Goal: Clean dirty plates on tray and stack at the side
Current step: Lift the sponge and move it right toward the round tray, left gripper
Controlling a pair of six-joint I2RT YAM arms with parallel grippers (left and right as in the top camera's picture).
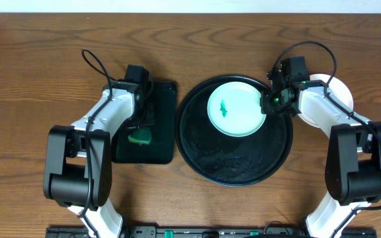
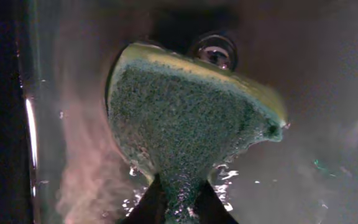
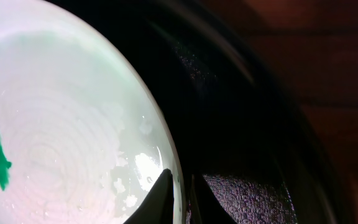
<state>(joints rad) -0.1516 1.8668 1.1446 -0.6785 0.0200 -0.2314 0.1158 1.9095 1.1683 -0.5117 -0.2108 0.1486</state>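
One pale-mint plate with a small green smear lies in the upper part of the round black tray. My right gripper is at the plate's right edge, and in the right wrist view its fingers are pinched on the plate's rim, above the tray's floor. My left gripper is shut on the green sponge over the rectangular tray. In the left wrist view the sponge fans out from between the fingers. A white plate lies on the table at the right, partly hidden by my right arm.
The smaller rectangular black tray sits left of the round tray, under my left gripper, and its wet glossy floor shows in the left wrist view. Wooden table lies all around. Both arm bases stand at the front edge.
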